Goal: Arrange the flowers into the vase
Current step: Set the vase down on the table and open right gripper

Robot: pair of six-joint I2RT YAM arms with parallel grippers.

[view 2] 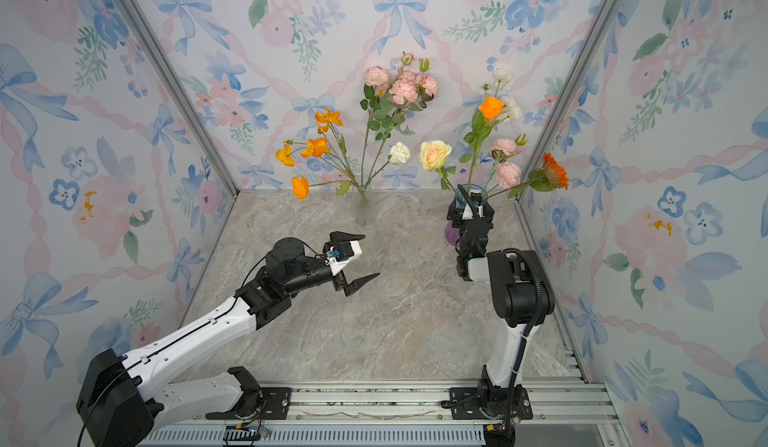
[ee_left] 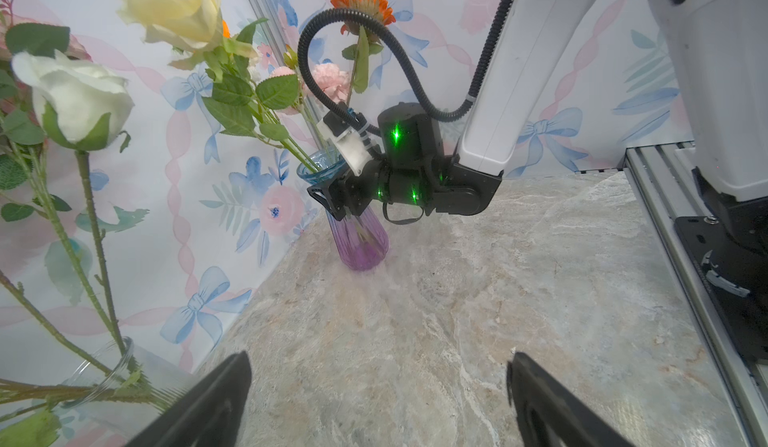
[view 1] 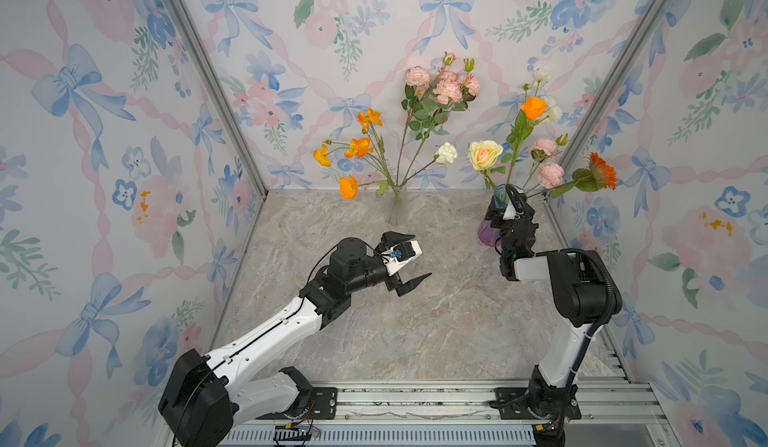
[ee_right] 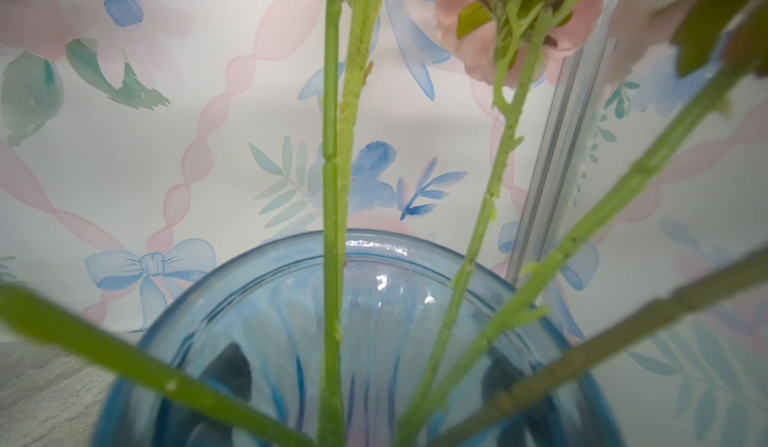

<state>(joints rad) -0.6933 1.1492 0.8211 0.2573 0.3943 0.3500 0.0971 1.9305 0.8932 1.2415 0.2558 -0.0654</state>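
Observation:
All the flowers stand in two vases at the back. A clear glass vase [view 1: 397, 210] holds orange poppies [view 1: 358, 146], pink blooms [view 1: 446, 85] and a white rose [view 1: 446, 153]. A blue-and-purple vase [view 1: 486, 233] [ee_left: 363, 249] holds a cream rose [view 1: 485, 154], pink blooms [view 1: 550, 175] and an orange daisy [view 1: 602, 170]. My right gripper [view 1: 509, 212] [ee_left: 332, 200] straddles this vase's neck, jaws wide on either side. In the right wrist view, stems rise from its blue rim [ee_right: 395, 241]. My left gripper [view 1: 422, 256] [ee_left: 379, 357] hovers open and empty mid-table.
Floral wallpaper walls enclose the marble tabletop [view 1: 415, 332] on three sides. Metal corner posts [view 1: 208, 75] run along the wall joints. An aluminium rail [view 1: 415, 399] with both arm bases crosses the front edge.

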